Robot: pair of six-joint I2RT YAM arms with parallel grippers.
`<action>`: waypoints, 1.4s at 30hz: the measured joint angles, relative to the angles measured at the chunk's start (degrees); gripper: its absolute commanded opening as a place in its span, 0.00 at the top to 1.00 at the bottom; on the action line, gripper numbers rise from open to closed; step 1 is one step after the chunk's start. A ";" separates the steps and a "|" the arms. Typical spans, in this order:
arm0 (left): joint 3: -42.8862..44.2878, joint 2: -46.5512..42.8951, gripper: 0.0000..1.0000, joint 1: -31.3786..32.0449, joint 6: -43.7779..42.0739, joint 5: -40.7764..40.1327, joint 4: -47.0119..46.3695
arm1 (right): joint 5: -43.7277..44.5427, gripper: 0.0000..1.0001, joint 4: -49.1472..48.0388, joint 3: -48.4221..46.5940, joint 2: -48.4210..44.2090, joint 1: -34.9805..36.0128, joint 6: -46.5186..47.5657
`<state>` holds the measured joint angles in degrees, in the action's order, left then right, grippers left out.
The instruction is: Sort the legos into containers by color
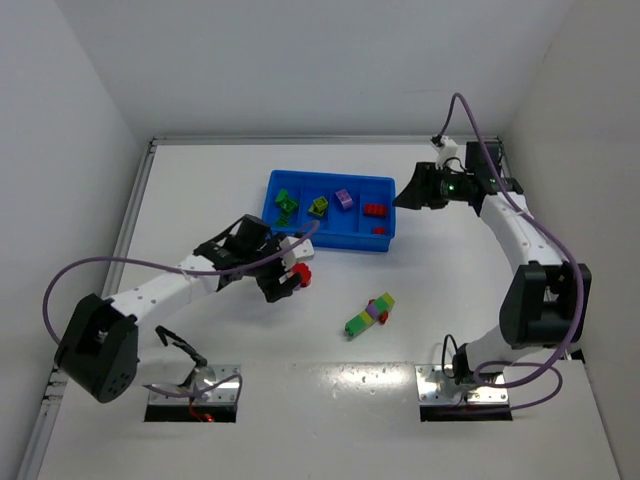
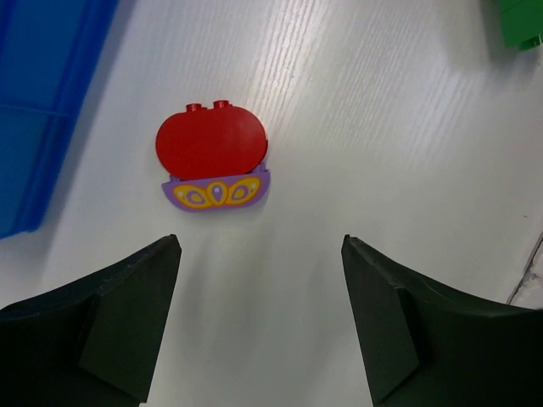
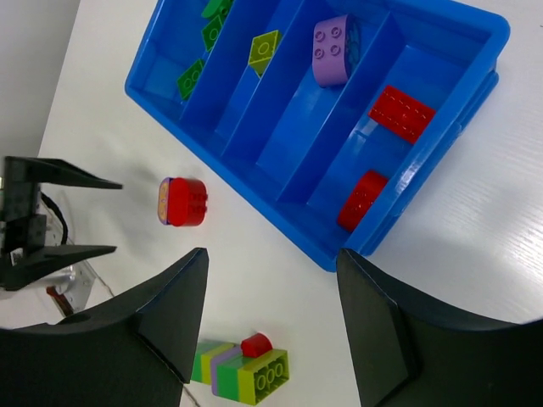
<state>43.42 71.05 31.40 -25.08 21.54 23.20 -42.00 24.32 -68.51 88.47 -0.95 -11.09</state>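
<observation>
The left gripper stands wide open and empty, its fingers apart over the bare table. Just beyond the tips, a little toward the left-hand finger in its wrist view, a red brick with a rounded top lies on the table with its studs pointing away from the jaws. It is joined to a purple piece with a yellow pattern. The purple edge faces the jaws, and neither finger touches it. Farther out on that side runs the tray. Far ahead, past the other finger, a green brick is cut off by the frame corner.

The right gripper is also open, with nothing between its jaws. Nearest, back under the gap and closer to the view's left-hand finger, lies a stack of green, purple and yellow-green bricks with a small red piece on it. Just past the tip of the other finger sits the tray's near corner. Ahead of that finger, the end compartment holds two red bricks. The next compartment across holds a purple brick, the next a yellow-green brick, and the far end one holds green bricks. Ahead of the left-hand finger, the red brick and purple piece lie near the tray's long wall but apart from it. The left gripper is beyond them at the view's edge.
</observation>
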 measured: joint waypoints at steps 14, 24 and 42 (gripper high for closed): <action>2.19 12.85 0.13 0.00 0.98 1.33 -8.39 | 0.83 0.37 1.51 -0.35 1.38 0.35 1.70; 2.58 17.55 0.13 0.00 2.23 -2.43 -11.02 | 1.01 0.37 1.57 -0.42 1.64 0.35 2.16; 5.22 24.37 0.46 0.00 2.40 -4.28 -12.96 | 1.53 0.37 1.92 -0.46 2.73 0.35 3.02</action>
<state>48.64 95.42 31.40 -22.68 17.26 10.24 -40.47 26.24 -68.97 91.20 -0.60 -8.08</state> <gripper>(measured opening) 0.682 0.624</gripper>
